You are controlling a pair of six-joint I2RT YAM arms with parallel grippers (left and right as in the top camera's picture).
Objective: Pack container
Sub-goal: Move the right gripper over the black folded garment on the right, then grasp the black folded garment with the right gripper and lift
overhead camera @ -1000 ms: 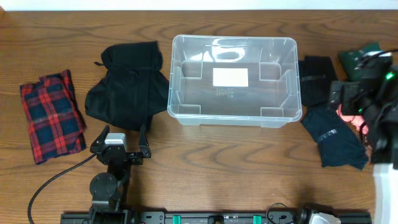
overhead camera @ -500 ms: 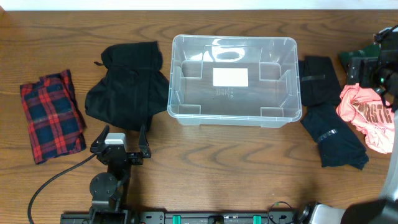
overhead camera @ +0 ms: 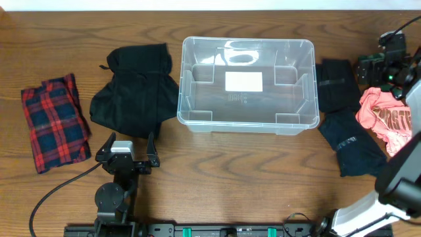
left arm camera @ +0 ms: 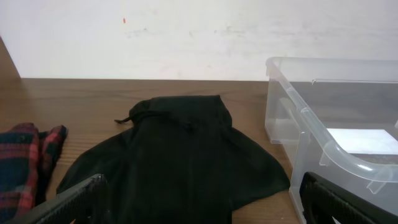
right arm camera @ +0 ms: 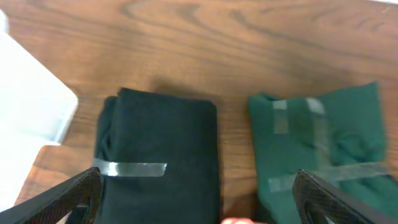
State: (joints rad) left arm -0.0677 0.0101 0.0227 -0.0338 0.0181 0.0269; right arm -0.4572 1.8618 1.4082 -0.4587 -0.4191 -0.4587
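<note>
The container (overhead camera: 248, 84), a clear plastic bin with a white label on its base, stands at the table's centre with nothing in it. It also shows in the left wrist view (left arm camera: 336, 149). My left gripper (overhead camera: 131, 139) is open and empty, just in front of a crumpled black garment (overhead camera: 135, 92). In its wrist view (left arm camera: 202, 208) the black garment (left arm camera: 174, 155) lies between the fingers. My right gripper (overhead camera: 383, 66) is open at the far right. In its wrist view (right arm camera: 199, 205) it hangs above a taped black folded garment (right arm camera: 158, 162) and a taped green one (right arm camera: 323, 149).
A red plaid shirt (overhead camera: 54, 122) lies at the far left. Right of the bin lie a black folded garment (overhead camera: 335, 84), a dark navy garment (overhead camera: 352, 141), a pink shirt (overhead camera: 387, 122) and a green garment (overhead camera: 370, 66). The bin's corner (right arm camera: 31, 93) shows in the right wrist view.
My right arm has swung from over the pink shirt toward the back right corner, leaving the pink shirt uncovered on the table. The left arm has not moved.
</note>
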